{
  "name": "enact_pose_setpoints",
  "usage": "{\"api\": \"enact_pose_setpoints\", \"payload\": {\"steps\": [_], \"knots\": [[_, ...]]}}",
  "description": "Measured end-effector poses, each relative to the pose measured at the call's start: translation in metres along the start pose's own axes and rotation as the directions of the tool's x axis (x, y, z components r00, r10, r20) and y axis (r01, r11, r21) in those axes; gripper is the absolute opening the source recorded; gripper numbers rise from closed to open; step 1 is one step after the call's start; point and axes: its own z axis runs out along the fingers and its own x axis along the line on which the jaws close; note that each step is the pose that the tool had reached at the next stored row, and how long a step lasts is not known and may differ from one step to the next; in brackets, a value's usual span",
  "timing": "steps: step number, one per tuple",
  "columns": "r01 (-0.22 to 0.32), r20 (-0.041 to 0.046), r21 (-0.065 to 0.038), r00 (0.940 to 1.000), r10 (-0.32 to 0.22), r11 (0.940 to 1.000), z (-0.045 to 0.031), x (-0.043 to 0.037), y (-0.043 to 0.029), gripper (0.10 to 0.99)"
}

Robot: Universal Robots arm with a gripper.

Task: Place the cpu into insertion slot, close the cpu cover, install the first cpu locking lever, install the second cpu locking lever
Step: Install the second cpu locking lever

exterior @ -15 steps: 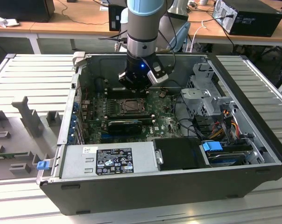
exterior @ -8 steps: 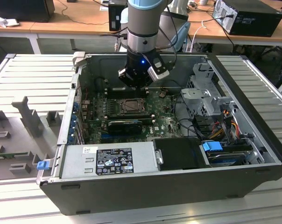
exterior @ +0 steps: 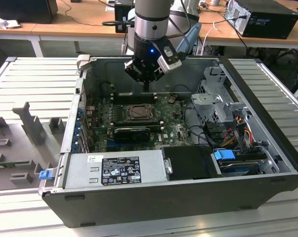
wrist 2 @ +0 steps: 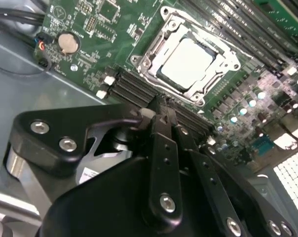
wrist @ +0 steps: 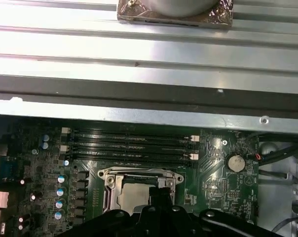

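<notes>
Left to right in the exterior view: ribbed grey tabletop, then open computer case lying on its side, green motherboard on its floor, drive cage and cable bundle at the exterior view's right.

Progress, judged: cpu already seated in the insertion slot, pale face up. Cpu cover down flat, framing the chip in the second wrist view. Locking levers too fine to make out; both steps taken as still open.

Pincer above the board, just beside the socket, over the memory slots; fingers pressed together, nothing pinched.

Room: open air above the socket; case wall close behind, black card near the front edge, coin cell well apart.
</notes>
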Motion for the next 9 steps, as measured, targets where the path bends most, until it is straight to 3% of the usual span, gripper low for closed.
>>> {"api": "enact_pose_setpoints", "payload": {"steps": [9], "knots": [[0.000,0.0000,0.002,1.0000,0.000,1.0000,0.0005,0.0006,-0.0096,0.106]]}}
